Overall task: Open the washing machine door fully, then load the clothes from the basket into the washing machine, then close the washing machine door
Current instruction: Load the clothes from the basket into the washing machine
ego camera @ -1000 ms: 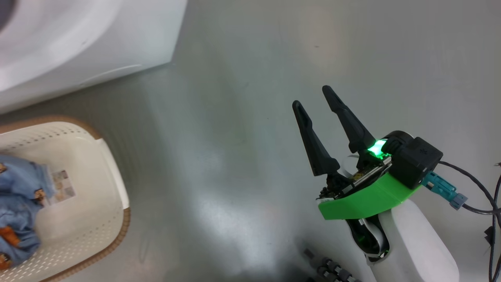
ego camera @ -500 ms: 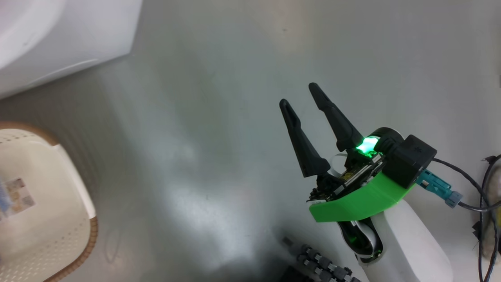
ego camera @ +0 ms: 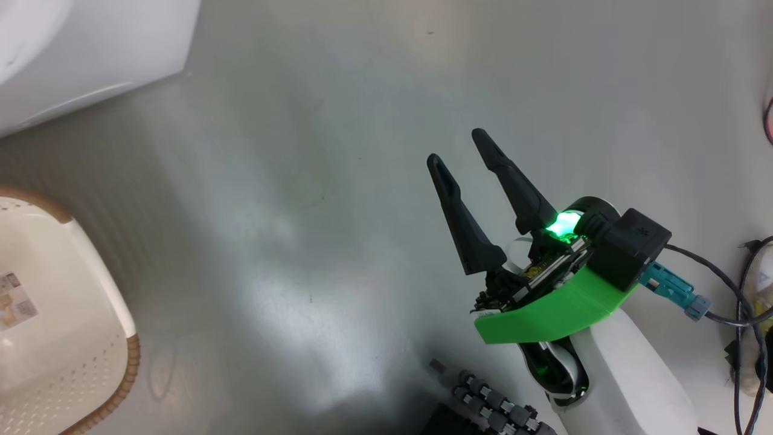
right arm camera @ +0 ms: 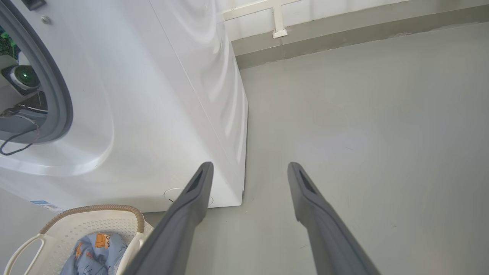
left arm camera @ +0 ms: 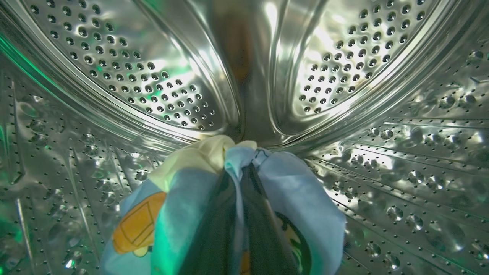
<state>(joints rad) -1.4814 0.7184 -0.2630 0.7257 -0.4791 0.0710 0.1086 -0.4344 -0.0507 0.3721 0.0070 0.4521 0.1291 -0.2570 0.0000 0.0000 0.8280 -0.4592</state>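
**Cloth [left arm camera: 301, 191] inside the drum [left arm camera: 153, 76]**

Head view: my right gripper [ego camera: 456, 147] stands wide open over the floor [ego camera: 338, 90], well apart from the basket [ego camera: 130, 362].

Left wrist view: my left gripper [left arm camera: 244, 179] is closed on the blue cloth, deep in the drum.

Right wrist view: other clothes [right arm camera: 95, 252] lie in the basket, beside the washing machine [right arm camera: 153, 95].

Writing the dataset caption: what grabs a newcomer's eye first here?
The shiny perforated drum surrounds the left claw, which is shut on a blue cartoon-print cloth deep inside. In the head view the right claw stands open, holding nothing, over the grey floor. More blue clothes lie in the cream basket by the white washing machine.
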